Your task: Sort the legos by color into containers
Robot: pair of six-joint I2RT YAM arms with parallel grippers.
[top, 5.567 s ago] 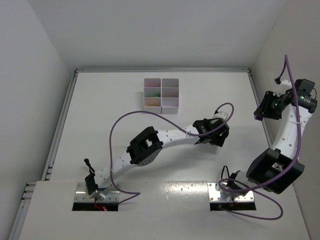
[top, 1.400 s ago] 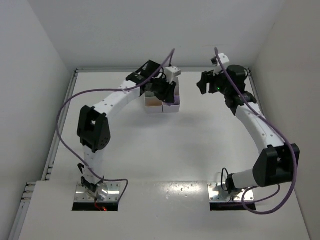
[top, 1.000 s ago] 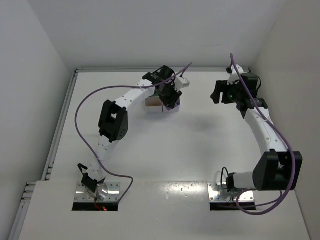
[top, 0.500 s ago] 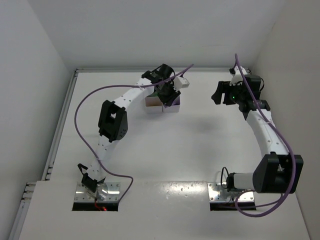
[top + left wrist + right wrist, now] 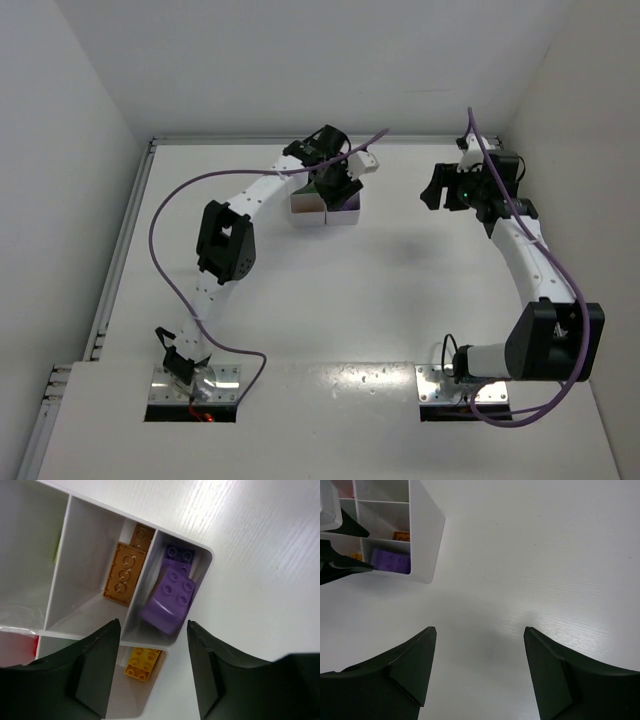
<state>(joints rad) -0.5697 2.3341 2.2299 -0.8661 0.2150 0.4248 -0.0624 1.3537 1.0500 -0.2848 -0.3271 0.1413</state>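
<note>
The desk (image 5: 330,300) shows no loose bricks in the top view, so sorting looks about done. That view is small, though, and a stray brick behind an arm can't be ruled out.

The tray (image 5: 210,555) sits at the far middle of the desk, w/ the left arm reaching over it. It's white, see-through plastic w/ square open cells.

The left claw (image 5: 153,630) hangs right above the tray's corner cell, fingers spread and nothing between them, i.e. released. The right claw (image 5: 480,630) is off to the right over bare desk, well apart from the tray, also spread wide and empty.

Bricks, per cell:
- Purple bricks (image 5: 170,597): corner cell, the top one lying tilted on another.
- Orange bricks (image 5: 124,572): next cell.
- Yellow brick (image 5: 142,662): cell beside the purple one.
- Red patch (image 5: 20,647) and lime sliver (image 5: 56,552): only glimpsed through the walls.

Each colour seen keeps to its own cell.
</note>
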